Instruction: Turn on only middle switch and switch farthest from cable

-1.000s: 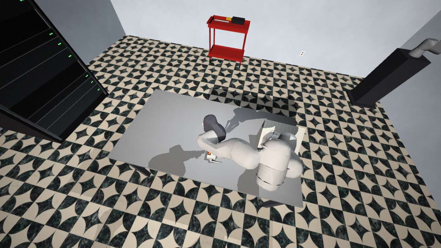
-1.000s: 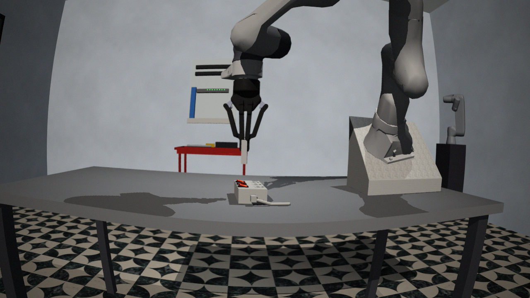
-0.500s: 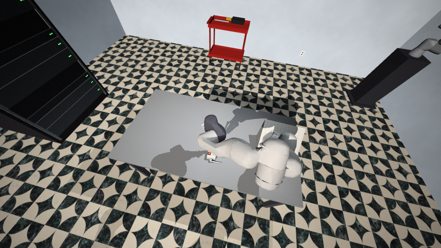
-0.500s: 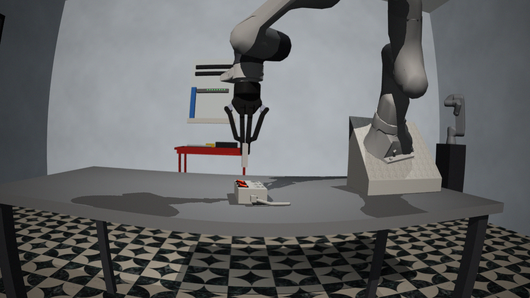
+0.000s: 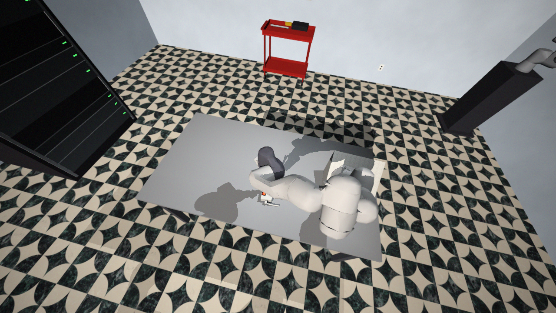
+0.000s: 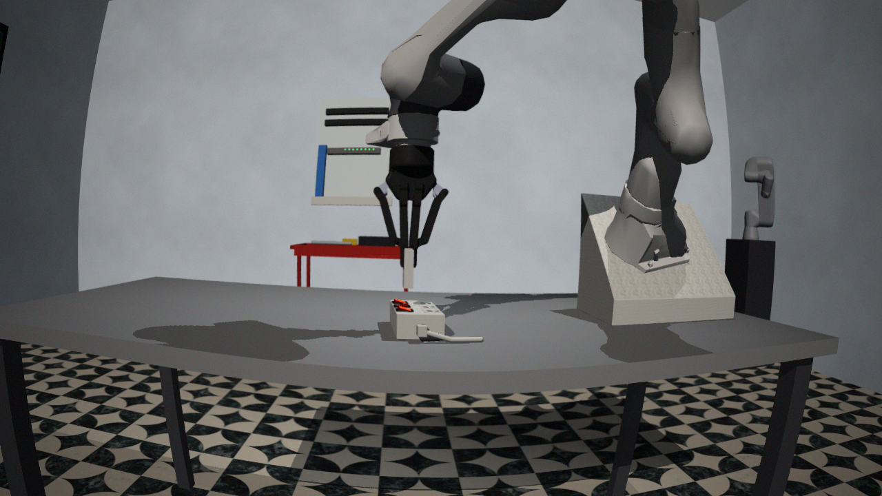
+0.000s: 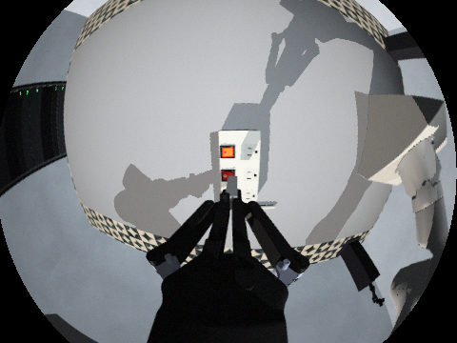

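Strip [image 6: 417,318] lies flat, right way up, near the middle of the bench [image 6: 185,320], cable [image 6: 453,337] leaving its near end toward the exterior camera. Gripper [image 6: 406,271] hangs just above the strip, clenched on nothing, fingers pressed together into one blunt tip pointing straight down.

Handling, as a judgement: small, light plastic box, rigid, likely to skate on the smooth bench if pushed sideways. No need to take hold of it; best to press each rocker straight down on its raised end with the closed tip, so the box is pinned rather than shoved. Cable looks stiff and short, little anchor.

Exterior view gives the height: a clear gap between tip and strip, no contact. It shows orange switches [image 6: 400,304] on the strip's left side but not their count clearly. Wrist view [image 7: 234,187] looks down the fingers: one orange switch [image 7: 228,151] fully visible at the far end, the next partly covered by the tip, the nearest hidden. Top view: arm covers most of the strip [image 5: 267,199].
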`<state>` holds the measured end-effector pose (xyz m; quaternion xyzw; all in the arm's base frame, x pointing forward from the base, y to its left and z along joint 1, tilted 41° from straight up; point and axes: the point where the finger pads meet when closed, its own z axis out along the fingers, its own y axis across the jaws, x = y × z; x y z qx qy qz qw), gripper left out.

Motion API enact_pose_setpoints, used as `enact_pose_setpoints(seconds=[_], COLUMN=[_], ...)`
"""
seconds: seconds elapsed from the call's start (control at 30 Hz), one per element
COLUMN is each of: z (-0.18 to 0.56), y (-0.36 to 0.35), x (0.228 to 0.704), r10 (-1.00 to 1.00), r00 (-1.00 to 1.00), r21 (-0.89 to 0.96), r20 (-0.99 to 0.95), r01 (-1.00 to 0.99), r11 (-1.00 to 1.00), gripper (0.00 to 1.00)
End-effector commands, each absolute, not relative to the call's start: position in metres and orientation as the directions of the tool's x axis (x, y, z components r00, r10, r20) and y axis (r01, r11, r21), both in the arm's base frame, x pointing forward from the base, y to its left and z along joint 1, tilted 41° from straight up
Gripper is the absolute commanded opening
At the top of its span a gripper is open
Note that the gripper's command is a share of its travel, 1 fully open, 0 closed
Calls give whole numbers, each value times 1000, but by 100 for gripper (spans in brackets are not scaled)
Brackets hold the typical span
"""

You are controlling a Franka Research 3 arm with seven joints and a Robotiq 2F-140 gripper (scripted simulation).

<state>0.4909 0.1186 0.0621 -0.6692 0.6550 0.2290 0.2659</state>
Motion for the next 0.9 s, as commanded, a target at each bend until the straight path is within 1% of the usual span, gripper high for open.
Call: enact_pose_setpoints(seconds=[0.0,0.87], z=[58,46], y=[122,131], x=[492,493], r10=[-757,-757], r00=[57,57], r21=[-73,-73], r20=[-651,-651], r01=[-997,-997], r11=[-13,-13], gripper=[0,0])
